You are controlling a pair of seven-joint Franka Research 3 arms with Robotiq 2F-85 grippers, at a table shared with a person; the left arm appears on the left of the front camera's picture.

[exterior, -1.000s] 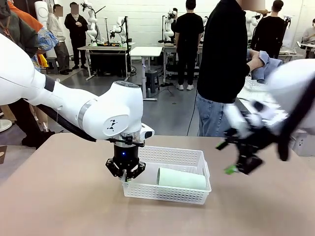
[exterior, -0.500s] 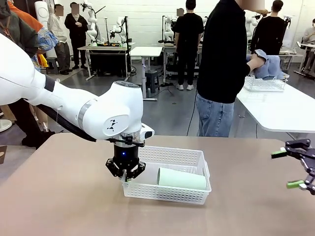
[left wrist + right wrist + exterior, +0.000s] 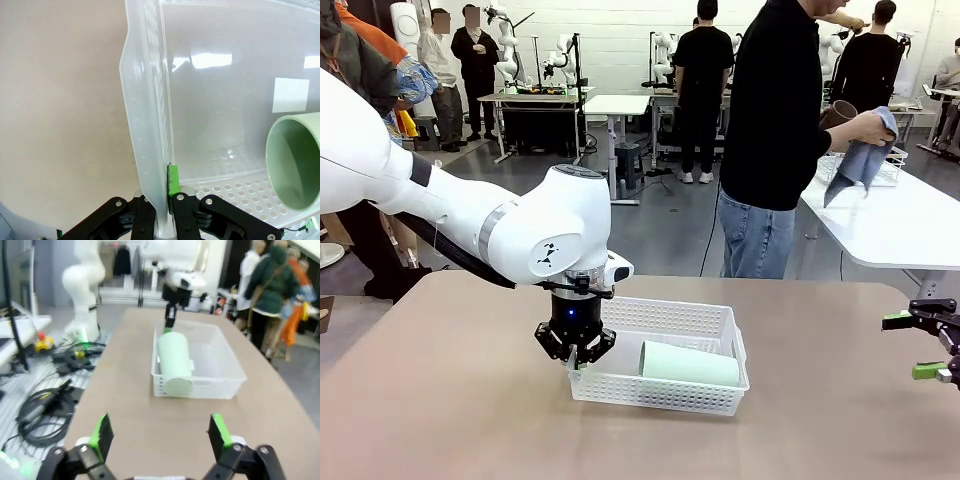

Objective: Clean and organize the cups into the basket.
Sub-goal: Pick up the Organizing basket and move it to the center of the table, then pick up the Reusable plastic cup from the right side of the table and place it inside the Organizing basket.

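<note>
The mint green cup (image 3: 688, 364) lay on its side in the white basket (image 3: 660, 396), mid-counter (image 3: 440, 400). The left fingers (image 3: 576, 358) were clenched on the basket's left wall. The right fingers (image 3: 924, 371) hung spread and empty by the counter's right edge. Beyond the far edge, a person (image 3: 775, 120) held a brown cup (image 3: 837, 112) and a blue cloth (image 3: 858, 160).

You have a pale mint green tumbler (image 3: 688, 364), a white fine-latticed basket (image 3: 655, 392), a tan table (image 3: 440, 400), a grey-blue cloth (image 3: 860, 160).

Bright, even overhead light, soft shadows. Left wrist view: glare on basket (image 3: 146, 150) floor at 1 o'clock. Right wrist view blurred.
</note>
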